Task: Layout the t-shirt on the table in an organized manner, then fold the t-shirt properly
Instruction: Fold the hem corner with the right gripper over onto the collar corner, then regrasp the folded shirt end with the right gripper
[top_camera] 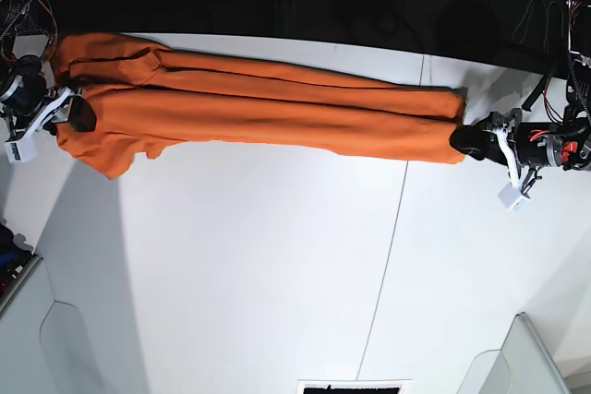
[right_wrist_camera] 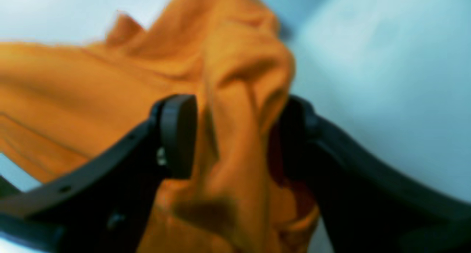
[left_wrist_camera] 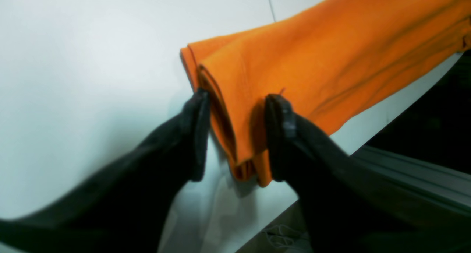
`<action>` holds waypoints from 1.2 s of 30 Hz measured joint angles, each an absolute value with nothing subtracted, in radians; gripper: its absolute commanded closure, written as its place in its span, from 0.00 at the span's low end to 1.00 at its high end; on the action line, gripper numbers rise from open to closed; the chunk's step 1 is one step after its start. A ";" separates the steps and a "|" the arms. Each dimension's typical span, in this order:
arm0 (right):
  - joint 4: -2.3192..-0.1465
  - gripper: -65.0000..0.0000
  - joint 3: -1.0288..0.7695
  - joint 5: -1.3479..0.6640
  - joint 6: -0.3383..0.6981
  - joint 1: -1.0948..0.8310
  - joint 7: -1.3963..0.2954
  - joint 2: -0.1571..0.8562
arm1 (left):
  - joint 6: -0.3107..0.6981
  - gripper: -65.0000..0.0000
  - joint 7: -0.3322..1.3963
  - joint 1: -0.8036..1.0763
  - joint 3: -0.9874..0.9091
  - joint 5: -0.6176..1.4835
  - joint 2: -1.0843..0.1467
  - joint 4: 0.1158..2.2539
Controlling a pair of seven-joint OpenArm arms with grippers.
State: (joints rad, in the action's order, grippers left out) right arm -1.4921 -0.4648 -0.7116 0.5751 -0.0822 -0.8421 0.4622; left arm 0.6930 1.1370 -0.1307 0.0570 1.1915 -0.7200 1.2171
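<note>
The tabletop [top_camera: 277, 265] is broad and white, crossed by a thin dark seam [top_camera: 399, 219], and most of it is bare. My t-shirt [top_camera: 268, 113] lies along its far edge, drawn out into a long narrow orange band that runs almost the whole width between my two arms. It looks doubled over lengthwise, with one sleeve spilling out as a loose flap near my right arm.

I judge the laying-out to be done and the folding under way: the shirt is a long strip, and I am at the point of letting its two ends go.

My left end effector [left_wrist_camera: 238, 135] straddles the layered end of the strip near the tabletop's edge. Its jaws stand apart, and the folded hem sits between the pads [left_wrist_camera: 200, 135] with a visible gap on one side, so I read this as spread, not pinching. My right end effector [right_wrist_camera: 239, 135] stands wide too, with a bunched ridge of cloth rising loosely between its jaws; the view is blurred, but I see no squeeze on the fabric.

Next I would lift both clear without dragging cloth along, tuck the stray sleeve, then regrip one end and carry it over to the other to shorten the strip. The risk I see is a pad snagging a layer and undoing the fold.
</note>
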 measured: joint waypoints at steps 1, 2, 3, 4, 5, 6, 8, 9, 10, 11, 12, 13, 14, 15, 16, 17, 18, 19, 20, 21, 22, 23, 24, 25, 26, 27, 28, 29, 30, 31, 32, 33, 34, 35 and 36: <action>-1.492 0.46 -0.477 -0.713 0.575 -0.071 -0.838 0.463 | 0.693 0.55 1.135 -0.134 0.057 1.193 -0.720 1.217; -1.492 0.46 -0.492 -0.710 0.574 -0.055 -0.837 0.463 | 0.693 0.55 1.130 -0.135 0.057 1.193 -0.720 1.217; -1.493 0.46 -0.508 -0.714 0.572 -0.041 -0.831 0.463 | 0.693 0.55 1.130 -0.135 0.057 1.193 -0.720 1.217; -1.493 0.46 -0.520 -0.717 0.572 -0.025 -0.827 0.463 | 0.693 0.55 1.130 -0.133 0.057 1.193 -0.720 1.217; -1.493 0.46 -0.526 -0.713 0.572 -0.010 -0.826 0.464 | 0.693 0.55 1.131 -0.132 0.057 1.193 -0.720 1.217; -1.492 0.46 -0.527 -0.703 0.571 0.005 -0.826 0.464 | 0.693 0.55 1.130 -0.131 0.057 1.192 -0.720 1.217; -1.486 0.46 -0.524 -0.678 0.569 0.045 -0.822 0.458 | 0.693 0.55 1.130 -0.131 0.057 1.194 -0.720 1.217; -1.468 0.46 -0.517 -0.672 0.569 0.068 -0.812 0.455 | 0.693 0.55 1.131 -0.131 0.057 1.194 -0.720 1.217; -1.443 0.46 -0.503 -0.655 0.572 0.095 -0.802 0.452 | 0.693 0.55 1.131 -0.131 0.057 1.194 -0.720 1.217; -1.407 0.46 -0.484 -0.632 0.570 0.119 -0.791 0.451 | 0.693 0.55 1.131 -0.131 0.057 1.194 -0.720 1.217; -1.364 0.46 -0.457 -0.622 0.569 0.147 -0.789 0.449 | 0.693 0.55 1.130 -0.131 0.057 1.194 -0.720 1.217; -1.317 0.46 -0.427 -0.622 0.568 0.166 -0.789 0.448 | 0.693 0.55 1.130 -0.131 0.057 1.194 -0.720 1.217; -1.271 0.46 -0.391 -0.619 0.569 0.184 -0.789 0.446 | 0.693 0.55 1.129 -0.131 0.057 1.194 -0.720 1.217; -1.230 0.46 -0.355 -0.614 0.568 0.200 -0.791 0.443 | 0.693 0.55 1.129 -0.131 0.057 1.194 -0.720 1.217; -1.198 0.46 -0.320 -0.614 0.566 0.212 -0.796 0.441 | 0.693 0.55 1.129 -0.131 0.057 1.194 -0.720 1.217; -1.174 0.47 -0.287 -0.611 0.566 0.219 -0.793 0.441 | 0.693 0.55 1.129 -0.131 0.057 1.195 -0.720 1.217; -1.164 0.51 -0.263 -0.623 0.566 0.226 -0.782 0.440 | 0.693 0.55 1.129 -0.131 0.057 1.194 -0.720 1.217; -1.160 0.59 -0.239 -0.615 0.568 0.230 -0.785 0.441 | 0.693 0.55 1.129 -0.131 0.057 1.195 -0.720 1.217; -1.159 0.71 -0.221 -0.609 0.568 0.231 -0.785 0.443 | 0.693 0.55 1.129 -0.131 0.057 1.193 -0.720 1.217; -1.159 0.86 -0.210 -0.608 0.568 0.232 -0.785 0.443 | 0.693 0.55 1.129 -0.131 0.057 1.193 -0.720 1.217; -1.159 1.00 -0.206 -0.609 0.569 0.230 -0.781 0.443 | 0.693 0.55 1.129 -0.131 0.057 1.194 -0.720 1.217; -1.159 1.00 -0.204 -0.614 0.569 0.229 -0.782 0.442 | 0.693 0.55 1.129 -0.131 0.057 1.195 -0.720 1.217; -1.159 1.00 -0.204 -0.617 0.569 0.229 -0.784 0.443 | 0.693 0.55 1.129 -0.131 0.057 1.194 -0.720 1.217; -1.166 1.00 -0.204 -0.619 0.569 0.229 -0.791 0.443 | 0.693 0.55 1.129 -0.131 0.057 1.193 -0.720 1.217; -1.180 1.00 -0.204 -0.620 0.569 0.227 -0.800 0.443 | 0.693 0.55 1.129 -0.131 0.057 1.193 -0.720 1.217; -1.201 1.00 -0.204 -0.628 0.569 0.224 -0.820 0.443 | 0.693 0.55 1.129 -0.131 0.057 1.193 -0.720 1.217; -1.224 1.00 -0.204 -0.642 0.569 0.224 -0.851 0.443 | 0.693 0.55 1.129 -0.131 0.057 1.193 -0.720 1.217; -1.254 1.00 -0.204 -0.658 0.568 0.221 -0.883 0.443 | 0.693 0.55 1.129 -0.131 0.057 1.194 -0.720 1.217; -1.295 1.00 -0.209 -0.683 0.567 0.212 -0.910 0.443 | 0.693 0.55 1.129 -0.131 0.057 1.194 -0.720 1.217; -1.338 1.00 -0.217 -0.717 0.566 0.197 -0.935 0.444 | 0.693 0.55 1.129 -0.131 0.057 1.194 -0.720 1.217; -1.388 1.00 -0.229 -0.736 0.568 0.176 -0.955 0.445 | 0.693 0.55 1.129 -0.131 0.057 1.194 -0.720 1.217; -1.439 1.00 -0.243 -0.740 0.569 0.148 -0.967 0.445 | 0.693 0.55 1.129 -0.131 0.057 1.194 -0.720 1.217; -1.491 1.00 -0.259 -0.739 0.567 0.114 -0.976 0.446 | 0.693 0.55 1.129 -0.131 0.057 1.194 -0.720 1.217; -1.539 1.00 -0.278 -0.736 0.567 0.076 -0.981 0.446 | 0.693 0.55 1.129 -0.131 0.057 1.194 -0.720 1.217; -1.586 1.00 -0.297 -0.736 0.566 0.036 -0.986 0.446 | 0.693 0.55 1.129 -0.131 0.057 1.194 -0.720 1.217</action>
